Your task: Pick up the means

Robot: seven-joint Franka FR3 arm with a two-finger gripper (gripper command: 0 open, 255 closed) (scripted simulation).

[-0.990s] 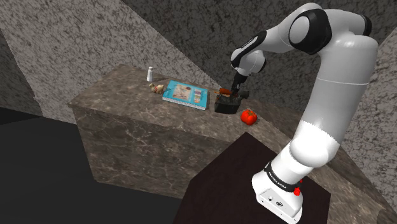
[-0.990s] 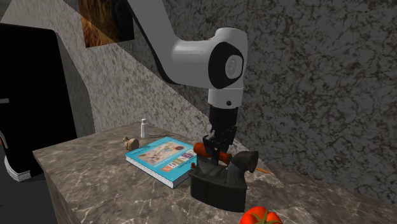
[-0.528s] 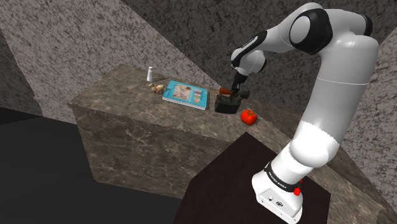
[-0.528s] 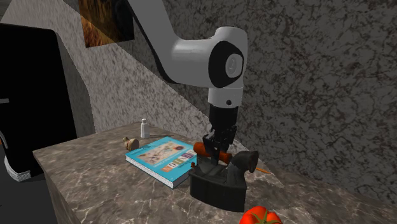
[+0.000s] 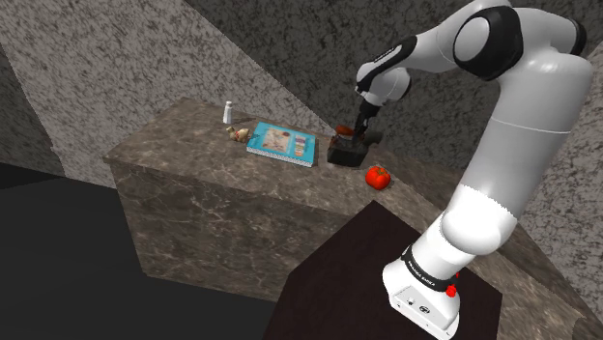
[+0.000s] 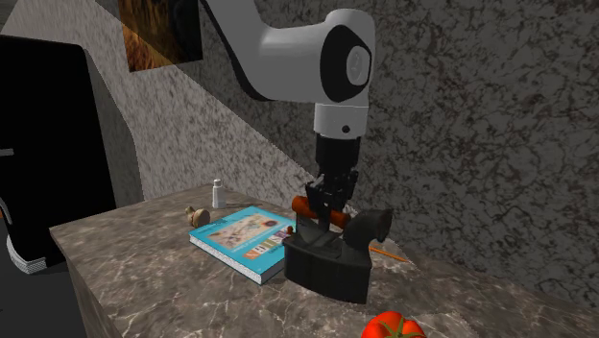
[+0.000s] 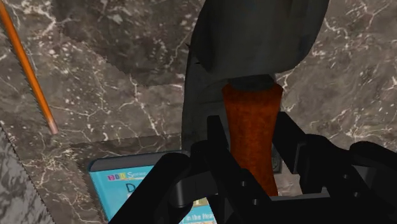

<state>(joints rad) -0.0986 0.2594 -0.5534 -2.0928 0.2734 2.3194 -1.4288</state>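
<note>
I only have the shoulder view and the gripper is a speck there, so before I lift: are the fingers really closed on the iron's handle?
Observer: Yes. In the wrist view the gripper has its two fingers clasped on the reddish-brown handle of the dark iron.
Operator: Anything lying behind the iron?
Observer: A thin orange stick lies on the counter between the iron and the wall, apart from the iron.

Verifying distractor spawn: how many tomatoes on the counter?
1: a round red tomato on the brown marble counter, toward the stand from the black iron with a reddish handle. No others hide behind the iron.
</note>
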